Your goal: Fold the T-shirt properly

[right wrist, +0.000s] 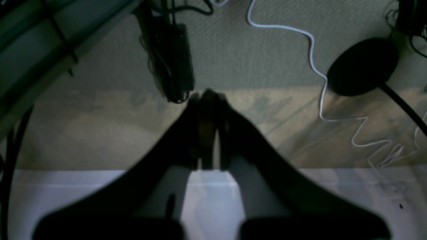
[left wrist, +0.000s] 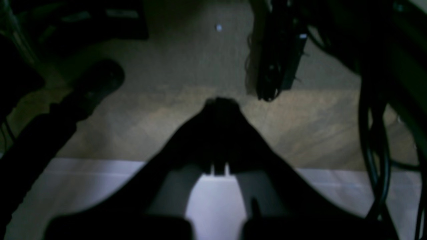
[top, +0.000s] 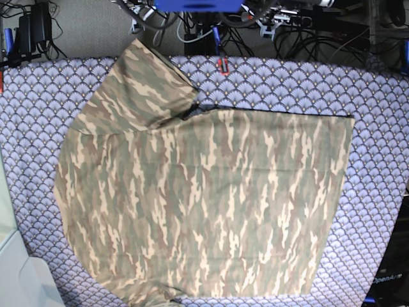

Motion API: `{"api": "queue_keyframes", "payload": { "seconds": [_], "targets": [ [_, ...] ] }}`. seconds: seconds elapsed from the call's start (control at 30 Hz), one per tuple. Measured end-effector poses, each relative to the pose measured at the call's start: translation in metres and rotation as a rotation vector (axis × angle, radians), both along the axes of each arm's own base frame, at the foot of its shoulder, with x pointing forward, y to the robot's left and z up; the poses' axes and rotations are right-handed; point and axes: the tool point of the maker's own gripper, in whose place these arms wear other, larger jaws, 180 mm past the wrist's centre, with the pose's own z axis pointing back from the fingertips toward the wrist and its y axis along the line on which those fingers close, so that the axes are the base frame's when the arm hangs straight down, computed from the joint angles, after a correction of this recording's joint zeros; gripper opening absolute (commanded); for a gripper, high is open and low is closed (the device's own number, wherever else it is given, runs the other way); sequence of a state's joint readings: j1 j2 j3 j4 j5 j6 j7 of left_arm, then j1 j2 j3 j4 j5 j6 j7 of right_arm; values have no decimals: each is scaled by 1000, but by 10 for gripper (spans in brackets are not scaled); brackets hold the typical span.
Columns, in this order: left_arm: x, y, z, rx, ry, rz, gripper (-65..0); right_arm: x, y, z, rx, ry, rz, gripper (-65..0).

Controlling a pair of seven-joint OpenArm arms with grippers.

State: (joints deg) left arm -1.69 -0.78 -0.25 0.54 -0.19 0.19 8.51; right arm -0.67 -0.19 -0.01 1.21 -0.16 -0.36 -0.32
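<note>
The T-shirt (top: 198,204) is camouflage in tan, olive and brown. It lies spread flat on the purple scale-patterned table cloth (top: 377,89) in the base view, one sleeve (top: 150,83) at the upper left and a dark inner edge (top: 204,109) along its top. Neither gripper shows in the base view. In the left wrist view my left gripper (left wrist: 221,102) is shut and empty, over floor. In the right wrist view my right gripper (right wrist: 207,95) is shut and empty, over floor. The shirt does not show in either wrist view.
Cables and equipment (top: 287,25) crowd the far edge of the table. A small red object (top: 222,65) lies on the cloth near the top. A white cable (right wrist: 317,73) and a dark round base (right wrist: 362,66) lie on the floor. A pale surface (left wrist: 100,186) runs below both grippers.
</note>
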Motion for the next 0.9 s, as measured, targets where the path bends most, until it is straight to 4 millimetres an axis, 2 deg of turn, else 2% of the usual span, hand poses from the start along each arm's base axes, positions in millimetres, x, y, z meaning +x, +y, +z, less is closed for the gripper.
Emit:
{"api": "queue_keyframes", "payload": {
  "seconds": [0.17, 0.37, 0.6, 0.9],
  "targets": [
    [-3, 1, 0, 2, 6, 2, -647, 19, -2, 1, -3, -76, 0, -650],
    [-2, 3, 0, 4, 5, 1, -647, 0, -2, 2, -3, -45, 0, -650],
    [-8, 2, 0, 3, 13, 1, -647, 10, -2, 2, -4, -69, 1, -650],
    [-9, -1, 0, -5, 14, 1, -647, 1, -2, 2, -2, -19, 0, -650]
  ]
}}
